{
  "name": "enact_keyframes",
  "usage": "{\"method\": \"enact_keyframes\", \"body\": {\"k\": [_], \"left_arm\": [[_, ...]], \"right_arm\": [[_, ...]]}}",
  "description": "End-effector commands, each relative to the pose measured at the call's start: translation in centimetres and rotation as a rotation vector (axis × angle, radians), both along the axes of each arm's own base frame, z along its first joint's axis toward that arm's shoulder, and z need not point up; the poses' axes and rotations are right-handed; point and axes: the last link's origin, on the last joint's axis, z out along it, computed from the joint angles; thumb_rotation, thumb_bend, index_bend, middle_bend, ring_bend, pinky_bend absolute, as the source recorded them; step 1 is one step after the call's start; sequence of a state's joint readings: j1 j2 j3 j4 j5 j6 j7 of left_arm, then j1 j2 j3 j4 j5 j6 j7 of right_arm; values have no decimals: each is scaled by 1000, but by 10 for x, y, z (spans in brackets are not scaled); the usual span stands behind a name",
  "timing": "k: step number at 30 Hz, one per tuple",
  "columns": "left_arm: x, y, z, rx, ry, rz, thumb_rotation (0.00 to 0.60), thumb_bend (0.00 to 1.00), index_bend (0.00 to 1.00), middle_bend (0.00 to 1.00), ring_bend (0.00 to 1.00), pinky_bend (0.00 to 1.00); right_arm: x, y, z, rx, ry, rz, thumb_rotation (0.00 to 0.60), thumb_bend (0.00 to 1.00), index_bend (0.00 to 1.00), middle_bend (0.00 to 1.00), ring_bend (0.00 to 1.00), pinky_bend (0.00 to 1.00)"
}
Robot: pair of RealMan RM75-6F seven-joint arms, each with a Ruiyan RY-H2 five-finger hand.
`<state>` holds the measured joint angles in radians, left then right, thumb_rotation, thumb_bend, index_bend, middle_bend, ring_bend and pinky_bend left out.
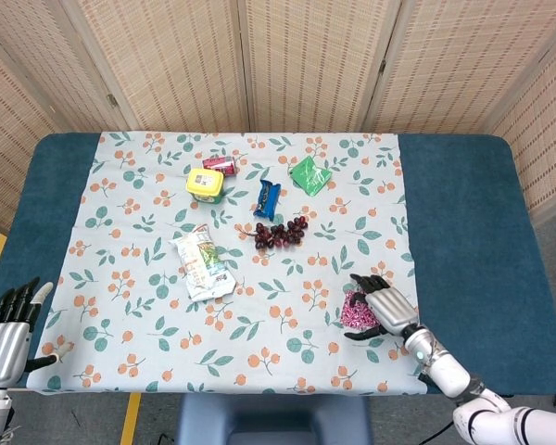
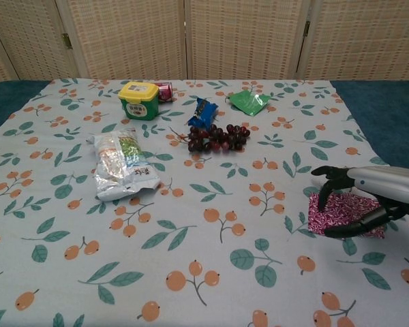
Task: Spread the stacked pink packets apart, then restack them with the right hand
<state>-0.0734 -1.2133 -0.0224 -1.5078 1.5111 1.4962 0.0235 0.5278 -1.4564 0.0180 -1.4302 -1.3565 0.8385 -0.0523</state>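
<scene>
Resting over the pink packets (image 2: 334, 210) near the cloth's (image 1: 148, 278) right front edge, the right hand (image 2: 368, 197) curls around them, touching; the left hand (image 1: 7, 334) hangs spread, off the table's corner

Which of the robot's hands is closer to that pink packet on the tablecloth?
The right. The right hand is over the pink packets, its fingers curled around them. The left hand hangs off the table's near left corner, far across the cloth from them.

No lettering can be read on any packet, tub or wrapper on the table.
</scene>
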Motion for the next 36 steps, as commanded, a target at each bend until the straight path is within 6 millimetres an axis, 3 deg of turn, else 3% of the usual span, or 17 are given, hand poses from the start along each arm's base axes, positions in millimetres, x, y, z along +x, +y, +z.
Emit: {"method": "enact_keyframes", "body": {"k": [1,7,14,21,28,36], "left_arm": [[-1,0,0,0,0,4,600,194,14,0,31,0],[-4,0,0,-2,-5,9,600,193,14,0,31,0],[-5,-2,0,-2,-8,10,600,193,14,0,31,0],[-4,-5,0,1,-12,5,600,193,14,0,31,0],[-5,-7,0,4,-12,9,600,194,14,0,31,0],[-7,-8,0,6,-15,13,600,194,14,0,31,0]], "right_arm": [[10,-2,-4,2,-10,23,232,81,329,21,0,0],[17,-3,0,-8,-16,40,232,81,329,21,0,0],[-11,9,19,-31,33,-9,231,81,329,21,0,0],[-29,11,24,-37,59,-51,233,81,328,21,0,0],[-27,8,16,-22,60,-45,232,81,329,21,0,0],[-13,3,6,-15,36,-10,230,82,328,21,0,0]]}}
